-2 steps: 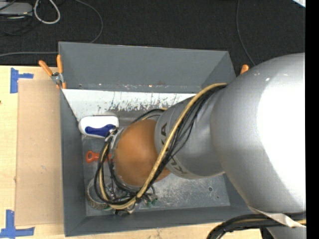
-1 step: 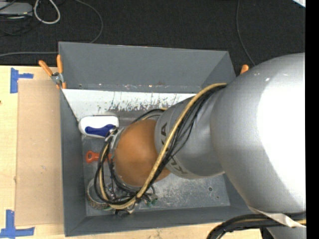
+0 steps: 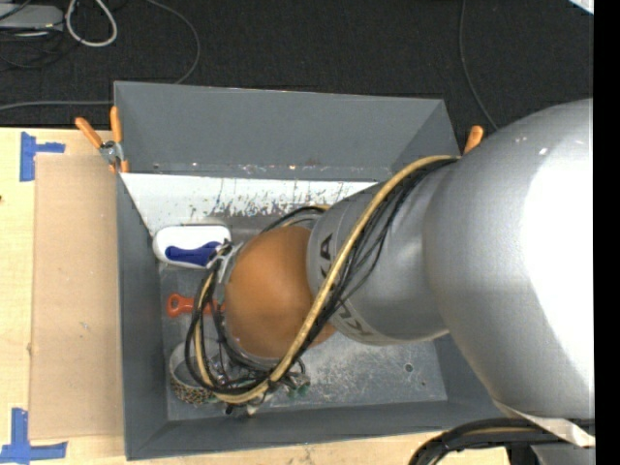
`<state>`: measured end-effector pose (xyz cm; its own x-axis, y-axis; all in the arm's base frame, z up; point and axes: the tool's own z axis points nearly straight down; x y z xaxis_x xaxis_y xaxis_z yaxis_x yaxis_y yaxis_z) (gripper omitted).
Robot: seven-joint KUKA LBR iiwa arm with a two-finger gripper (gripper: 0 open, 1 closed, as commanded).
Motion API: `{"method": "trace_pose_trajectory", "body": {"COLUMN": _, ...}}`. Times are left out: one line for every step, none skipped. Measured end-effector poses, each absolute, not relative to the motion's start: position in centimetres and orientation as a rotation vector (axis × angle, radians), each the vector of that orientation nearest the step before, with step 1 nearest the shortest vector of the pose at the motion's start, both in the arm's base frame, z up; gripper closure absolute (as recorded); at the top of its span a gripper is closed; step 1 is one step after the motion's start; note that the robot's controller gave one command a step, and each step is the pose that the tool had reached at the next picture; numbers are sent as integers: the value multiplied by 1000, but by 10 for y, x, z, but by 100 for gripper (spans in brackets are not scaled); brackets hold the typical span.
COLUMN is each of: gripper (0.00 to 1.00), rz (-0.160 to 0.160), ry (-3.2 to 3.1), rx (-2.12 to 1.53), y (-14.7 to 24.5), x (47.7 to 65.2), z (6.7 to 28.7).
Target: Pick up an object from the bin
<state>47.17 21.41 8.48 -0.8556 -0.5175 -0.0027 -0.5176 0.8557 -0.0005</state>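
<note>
Orange and dome-shaped, the wrist cover (image 3: pixel 266 294) of the silver arm (image 3: pixel 484 260) sits low over the left half of the grey metal bin (image 3: pixel 281 129), with black and yellow cables (image 3: pixel 201 332) looping round its left and lower edges. The gripper (image 3: pixel 240 374) hangs beneath the lower-left edge of the orange cover as a dark mass close to the bin floor. The cover and cables hide most of it, so I cannot tell whether it is spread, pressed together or pinching anything.

4 loose things lie to the left of the orange cover. A white and blue thing (image 3: pixel 191 245) rests just beyond its upper-left edge, against the back of the floor. A small orange thing (image 3: pixel 178 305) lies directly left of the cover, just outside the cable loop. A pale round thing (image 3: pixel 182 361) lies below and left of the cover, and touching it is a brown-speckled thing (image 3: pixel 194 392), half under the cables. These 2 are nearest the gripper, though which of them it is over cannot be told. A few green bits (image 3: pixel 300 387) lie just below the cover's lower edge.
</note>
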Motion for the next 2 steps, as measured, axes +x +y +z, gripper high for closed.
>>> {"method": "trace_pose_trajectory", "body": {"gripper": 100, "rz": 0, "ry": 3026, "rx": -843, "y": 214, "x": 471, "z": 103}}
{"method": "trace_pose_trajectory", "body": {"gripper": 100, "rz": 1, "ry": 3024, "rx": -841, "y": 214, "x": 471, "z": 120}}
